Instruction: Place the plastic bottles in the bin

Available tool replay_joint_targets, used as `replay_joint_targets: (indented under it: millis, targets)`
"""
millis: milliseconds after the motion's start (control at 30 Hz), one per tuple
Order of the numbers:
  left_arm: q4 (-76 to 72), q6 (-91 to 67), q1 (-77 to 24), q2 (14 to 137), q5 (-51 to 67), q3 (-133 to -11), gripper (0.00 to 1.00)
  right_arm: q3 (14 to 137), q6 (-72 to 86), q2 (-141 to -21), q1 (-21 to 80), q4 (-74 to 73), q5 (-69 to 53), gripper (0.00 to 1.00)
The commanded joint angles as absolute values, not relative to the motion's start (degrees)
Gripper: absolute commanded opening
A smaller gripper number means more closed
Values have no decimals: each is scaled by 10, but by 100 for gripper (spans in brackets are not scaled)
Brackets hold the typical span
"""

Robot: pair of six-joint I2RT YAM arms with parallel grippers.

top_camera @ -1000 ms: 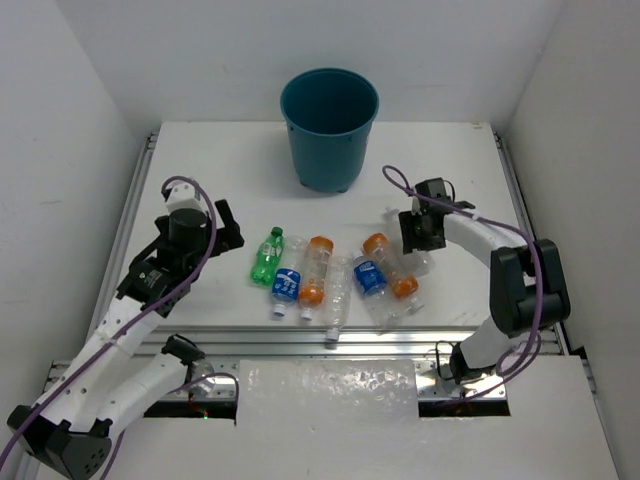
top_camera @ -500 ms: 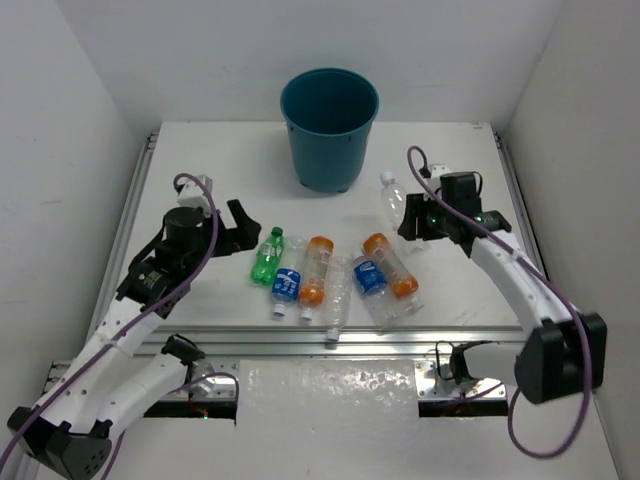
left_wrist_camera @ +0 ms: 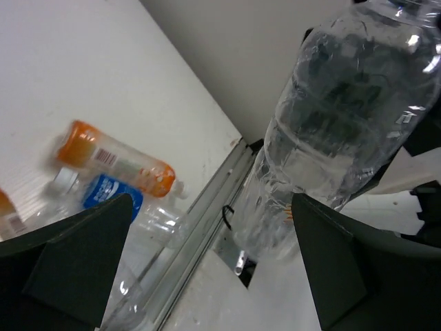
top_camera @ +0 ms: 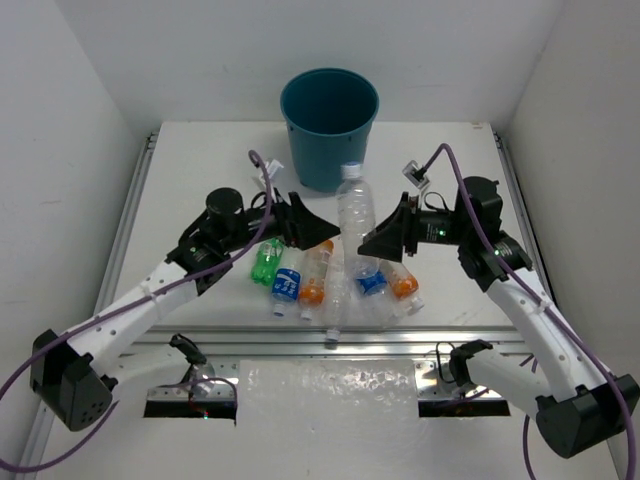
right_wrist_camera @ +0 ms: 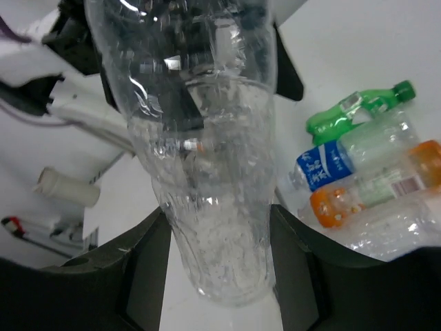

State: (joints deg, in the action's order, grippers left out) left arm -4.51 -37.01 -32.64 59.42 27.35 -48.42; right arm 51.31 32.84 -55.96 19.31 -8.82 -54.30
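My right gripper (top_camera: pixel 378 238) is shut on the lower part of a clear unlabelled bottle (top_camera: pixel 355 212) and holds it upright in the air over the bottles on the table, in front of the teal bin (top_camera: pixel 329 120). In the right wrist view the gripper (right_wrist_camera: pixel 217 231) clamps that bottle (right_wrist_camera: pixel 207 138) between both fingers. My left gripper (top_camera: pixel 312 228) is open and empty, close to the left of the held bottle, which shows at the upper right of the left wrist view (left_wrist_camera: pixel 344 117), just beyond the gripper (left_wrist_camera: pixel 212 207). Several bottles lie on the table: green (top_camera: pixel 266 257), blue-labelled (top_camera: pixel 287 285), orange-labelled (top_camera: pixel 315 272).
More bottles lie under the held one: a clear one (top_camera: pixel 335 305), a blue-labelled one (top_camera: pixel 371 281) and an orange-labelled one (top_camera: pixel 404 287). The metal rail (top_camera: pixel 300 338) runs along the table's near edge. White walls close in both sides.
My right gripper has lifted the clear bottle off the right side of the table and carried it left, upright, over the pile. My left gripper has swung right toward it.
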Motion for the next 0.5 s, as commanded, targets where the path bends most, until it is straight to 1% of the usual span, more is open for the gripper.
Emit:
replay_joint_targets:
  millis: [0,100,233,467]
  targets:
    - [-114,-363,-366,619,287,-550,100,519,361,-543,207,-32,-619,19]
    - [-141,-363,-387,631,305,-556,100,522,358,-541,211,-40,-607,21]
    - [-168,-363,-397,624,309,-555,98,528,343,-550,212,-61,-583,20]
    - [-166,-365,-401,621,295,-530,99,538,330,-559,212,-69,-547,18]
